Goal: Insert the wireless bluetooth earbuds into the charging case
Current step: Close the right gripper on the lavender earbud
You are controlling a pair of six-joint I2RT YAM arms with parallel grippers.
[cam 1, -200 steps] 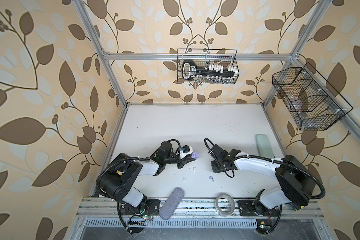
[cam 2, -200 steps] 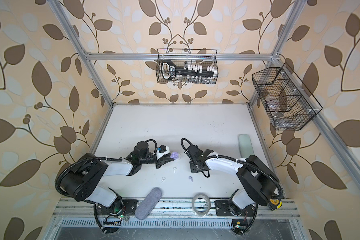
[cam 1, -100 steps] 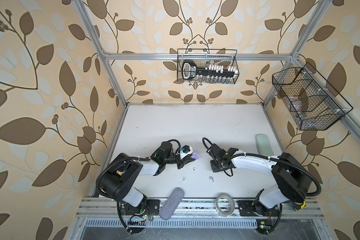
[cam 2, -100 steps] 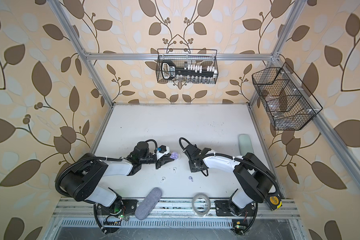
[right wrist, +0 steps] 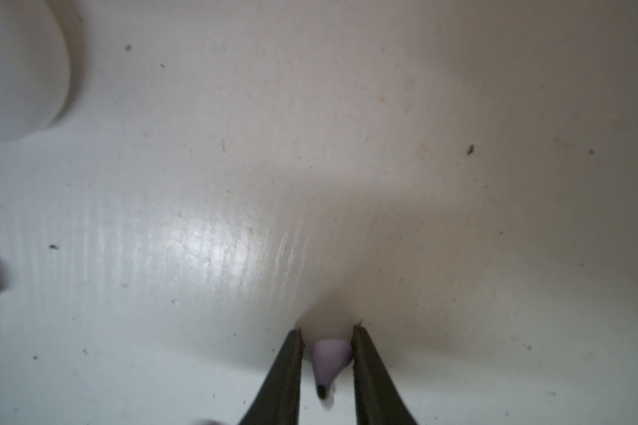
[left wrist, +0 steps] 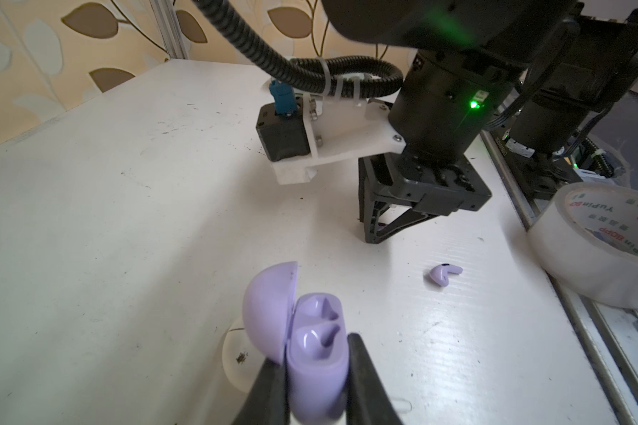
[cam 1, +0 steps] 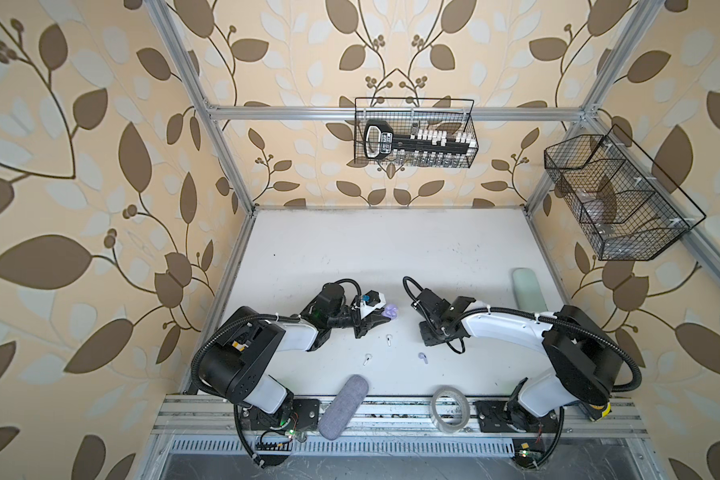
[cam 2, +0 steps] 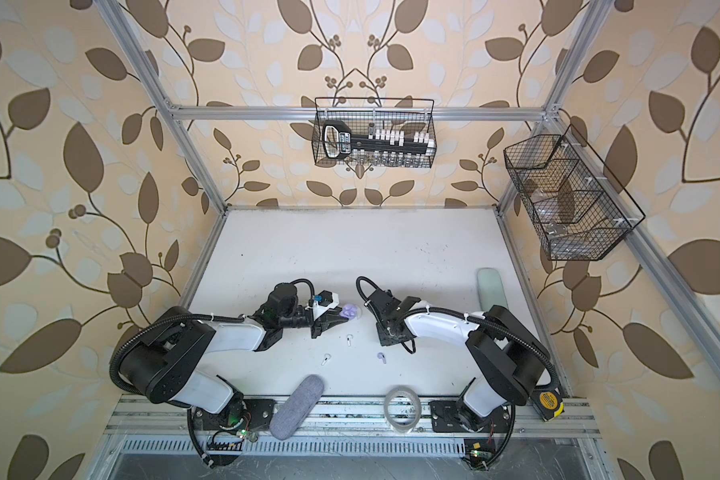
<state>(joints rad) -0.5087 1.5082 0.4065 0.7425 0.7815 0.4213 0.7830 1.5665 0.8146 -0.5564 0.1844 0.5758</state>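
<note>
Fingers of the left gripper meet us first in the left wrist view. They are clamped on the base of the lilac charging case, one on each side. Its lid stands hinged open and we see two moulded wells inside; whether anything sits in them we cannot tell.

In both top views the case is near the middle of the table, a little toward six o'clock. The right gripper points down at the table at four o'clock from the case. Its jaws stand narrowly apart with a lilac earbud lying between them. One jaw looks to touch it and a thin strip of table shows beside the other, so we cannot tell whether it is pinched.

The second lilac earbud lies loose at five o'clock from the case, near the right gripper. We count two white earbuds on the table: one at six o'clock from the case, one at seven o'clock and farther off.

A white charging case rests on the table just behind the lilac one. A tape roll and a grey pouch sit at the table's six-o'clock edge. A pale green case lies at its three-o'clock edge.
</note>
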